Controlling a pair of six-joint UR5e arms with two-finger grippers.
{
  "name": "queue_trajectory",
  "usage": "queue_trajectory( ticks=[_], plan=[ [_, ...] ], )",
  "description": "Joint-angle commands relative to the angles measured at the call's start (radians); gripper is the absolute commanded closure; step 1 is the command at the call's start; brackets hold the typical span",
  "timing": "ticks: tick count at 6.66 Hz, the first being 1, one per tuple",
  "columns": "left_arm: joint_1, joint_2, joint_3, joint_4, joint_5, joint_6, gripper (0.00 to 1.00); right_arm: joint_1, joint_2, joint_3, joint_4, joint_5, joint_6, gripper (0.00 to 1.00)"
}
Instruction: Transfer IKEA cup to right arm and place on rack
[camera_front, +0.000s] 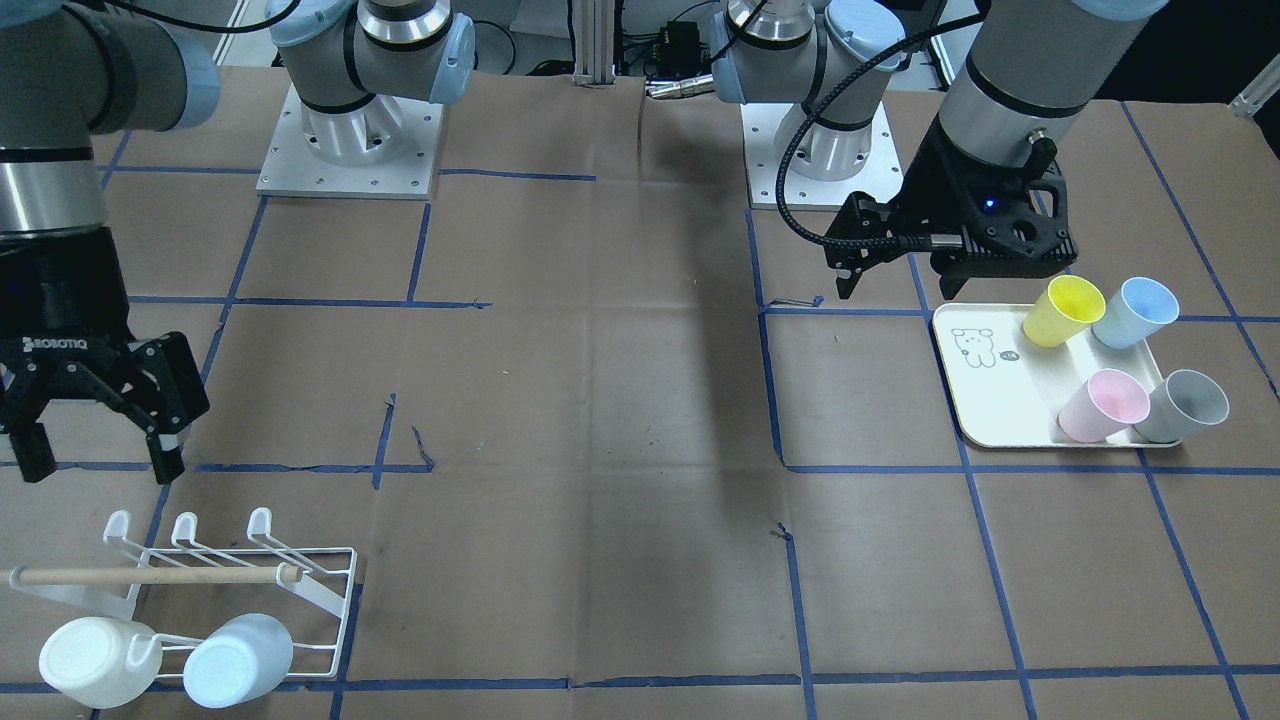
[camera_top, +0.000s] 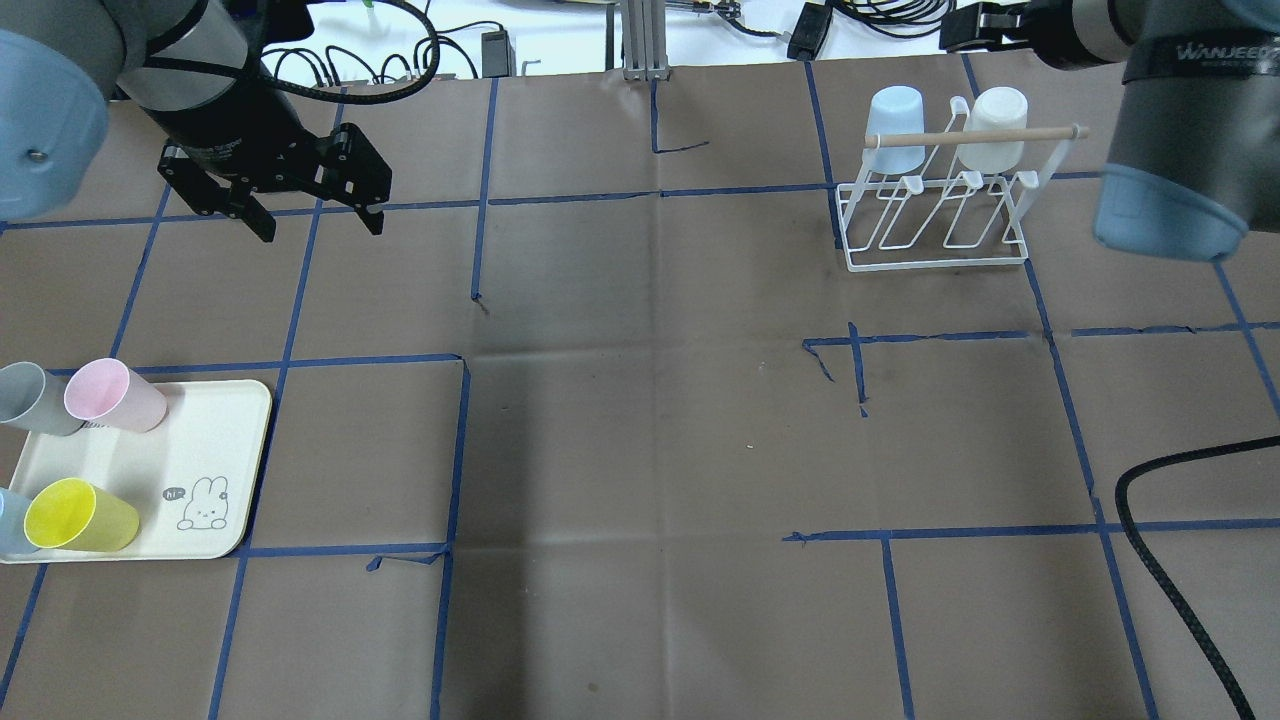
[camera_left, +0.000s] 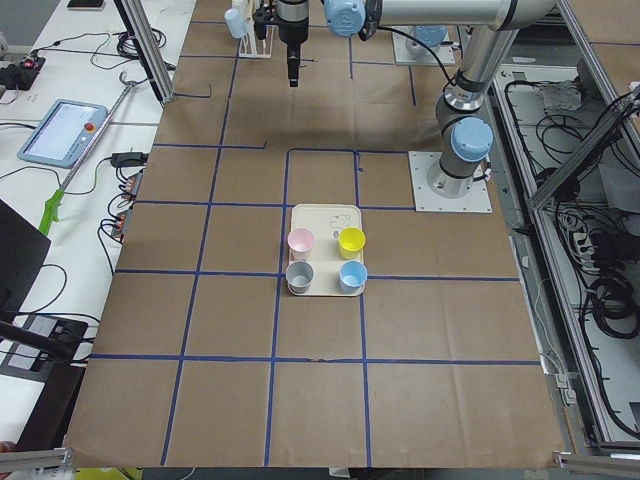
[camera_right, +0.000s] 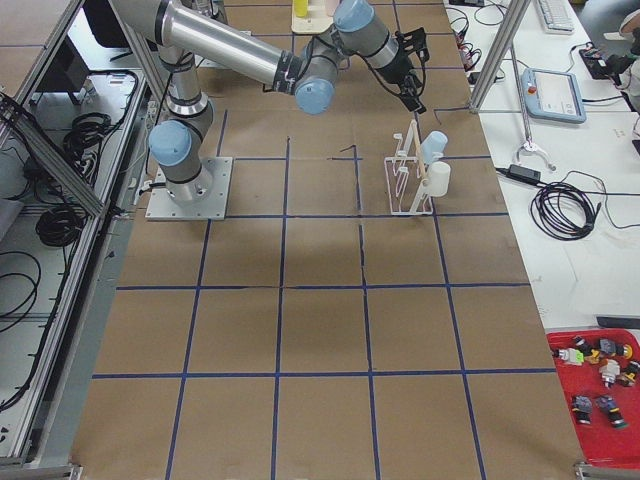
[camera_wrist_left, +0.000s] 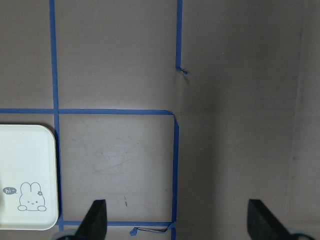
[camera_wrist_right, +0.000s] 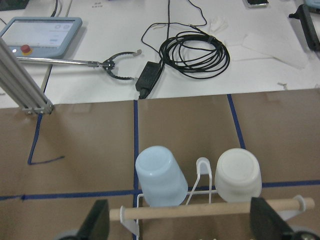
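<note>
- Hovering over the bare desk (camera_front: 600, 400) near the tray (camera_front: 985, 400), my left gripper (camera_top: 320, 230) has its fingers spread and holds nothing.
- And the other side?
- My right gripper (camera_front: 100, 465) hangs above the rack (camera_top: 938, 264), fingers spread as well, empty.
- How far along are you?
- Two placings look done: a white cup (camera_front: 95, 660) and a pale blue cup (camera_front: 235, 658) sit upturned on the rack's prongs. Four IKEA cups wait on the tray: yellow cup (camera_front: 1062, 310), blue cup (camera_front: 1135, 310), pink cup (camera_front: 1103, 405), grey cup (camera_front: 1185, 405). None is gripped.
- What's left, then?
- For each, I judge: a left-side pick, a pass to the right arm (camera_front: 45, 190), and a seat on a free prong. Which cup goes next I cannot tell.
</note>
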Motion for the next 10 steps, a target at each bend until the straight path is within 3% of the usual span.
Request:
queue_trajectory(
  ticks=[1, 4, 5, 8, 10],
  plan=[
    [0.000, -0.001, -0.001, 0.001, 0.000, 0.000, 0.00, 0.067, -0.074, -0.017, 0.319, -0.023, 0.009, 0.00],
    [0.000, 0.001, 0.004, 0.000, 0.000, 0.000, 0.00, 0.119, -0.135, -0.099, 0.794, -0.023, 0.059, 0.00],
    [0.000, -0.001, 0.004, 0.001, 0.000, 0.000, 0.00, 0.141, -0.148, -0.116, 0.897, -0.023, 0.057, 0.00],
    [0.000, -0.004, 0.008, 0.001, 0.000, 0.000, 0.00, 0.153, -0.203, -0.144, 1.034, -0.025, 0.042, 0.00],
    [0.000, -0.004, 0.005, 0.001, 0.000, 0.000, 0.00, 0.166, -0.238, -0.136, 1.067, -0.101, 0.052, 0.00]
  ],
)
